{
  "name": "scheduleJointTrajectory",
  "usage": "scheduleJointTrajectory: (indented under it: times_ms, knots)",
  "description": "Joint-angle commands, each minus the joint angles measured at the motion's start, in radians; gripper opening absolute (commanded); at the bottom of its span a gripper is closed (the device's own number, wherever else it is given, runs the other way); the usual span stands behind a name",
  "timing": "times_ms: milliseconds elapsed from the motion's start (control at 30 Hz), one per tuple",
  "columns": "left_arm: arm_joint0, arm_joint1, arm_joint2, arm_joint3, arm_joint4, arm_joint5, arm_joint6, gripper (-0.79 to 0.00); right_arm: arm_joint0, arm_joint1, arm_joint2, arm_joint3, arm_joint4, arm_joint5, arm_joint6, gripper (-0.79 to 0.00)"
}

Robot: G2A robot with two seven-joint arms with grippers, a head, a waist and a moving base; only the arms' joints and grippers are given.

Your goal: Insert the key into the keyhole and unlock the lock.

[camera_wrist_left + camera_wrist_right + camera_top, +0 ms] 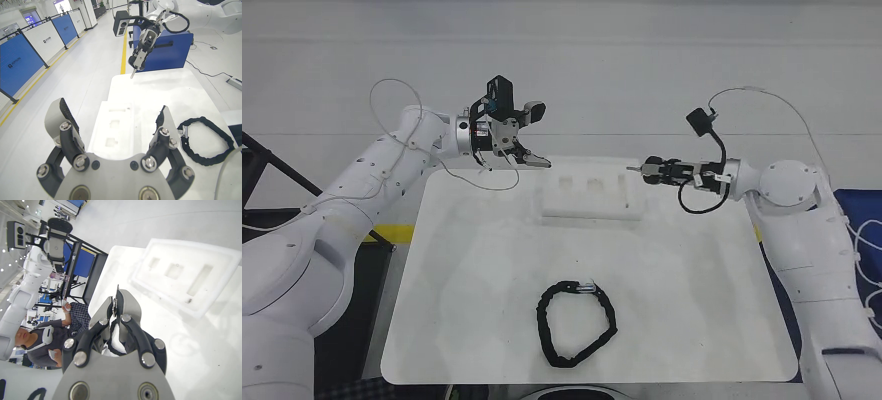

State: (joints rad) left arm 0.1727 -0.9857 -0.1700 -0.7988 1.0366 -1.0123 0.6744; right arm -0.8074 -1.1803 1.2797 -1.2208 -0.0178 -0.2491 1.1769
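The looped chain lock point(543, 325) is sleeved in matte black fabric, and its metal end point(585, 288) is shiny silver. The flat table point(472, 300) is plain white, and so is the moulded foam tray point(590, 205). The slim metal key point(132, 74) is silver. The left gripper point(112, 107) is pale grey, with black ribbed pads point(69, 113).

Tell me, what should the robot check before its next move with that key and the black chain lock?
1. Key gripped: ok, the right gripper is shut on it.
2. Left gripper free: ok, open and empty.
3. Chain lock accessible: ok, it lies uncovered on the table.
4. Lock steadied: not ok, no gripper touches it.
5. Key lined up with the lock's metal end: not ok, the key is up by the foam tray, well apart.
6. Keyhole direction: cannot tell.
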Motion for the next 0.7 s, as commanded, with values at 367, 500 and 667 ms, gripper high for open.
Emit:
scheduleJointTrajectory:
  times_ms: [367,500,667]
  knots:
    - [0.000,0.000,0.000,0.000,0.000,0.000,0.000,0.000,-0.099,0.052,0.138,-0.130,0.123,0.027,0.193,-0.785]
    - [0.000,0.000,0.000,0.000,0.000,0.000,0.000,0.000,-0.116,0.068,0.174,-0.149,0.142,0.022,0.247,-0.785]
    - [0.000,0.000,0.000,0.000,0.000,0.000,0.000,0.000,-0.128,0.073,0.193,-0.141,0.201,0.014,0.254,-0.785]
